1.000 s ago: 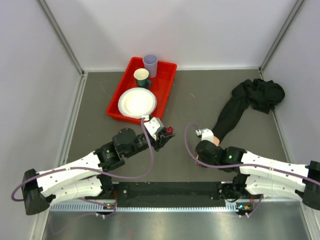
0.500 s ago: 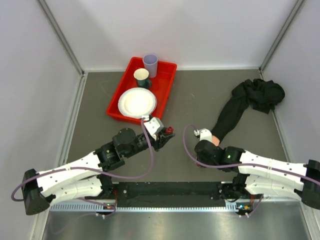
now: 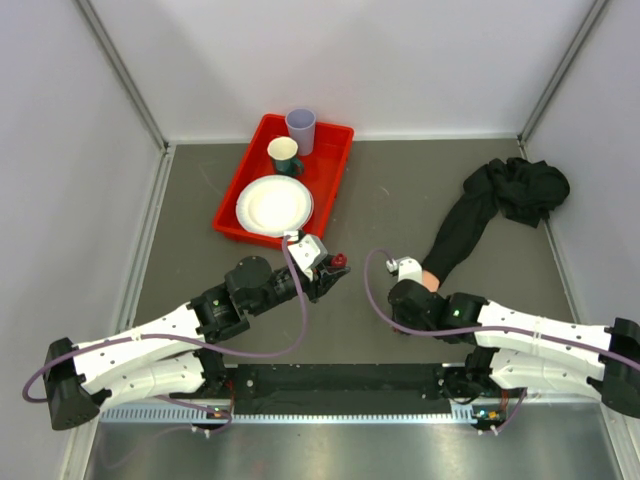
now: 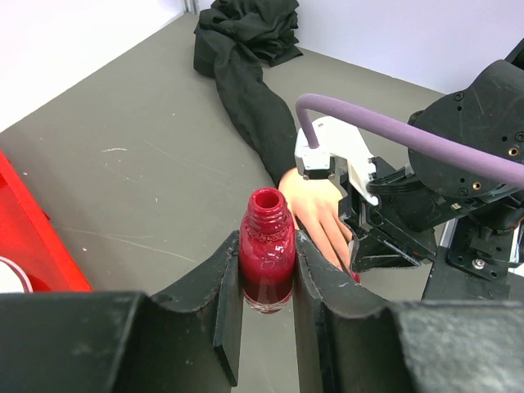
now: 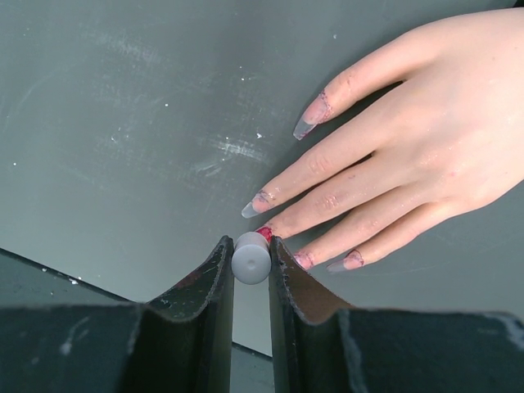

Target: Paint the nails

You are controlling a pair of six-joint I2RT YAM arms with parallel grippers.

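The right gripper (image 5: 250, 246) is closed narrowly on the grey round brush handle (image 5: 250, 259), whose end meets the tip of a middle finger; the nail (image 5: 264, 232) there shows wet red. The left gripper (image 4: 267, 274) clamps the open bottle (image 4: 267, 225) of dark red polish upright, high above the table and to the left of the mannequin hand (image 5: 426, 147). That hand lies palm down on the table (image 3: 390, 190), right of centre and largely under the right gripper from above; its black sleeve (image 3: 470, 225) trails off toward the far right corner.

The work looks barely begun: one nail carries real colour; the other nails (image 5: 309, 123) are long, pointed and pale, almost see-through, with only faint pinkish smears near the base; four seem left to coat.
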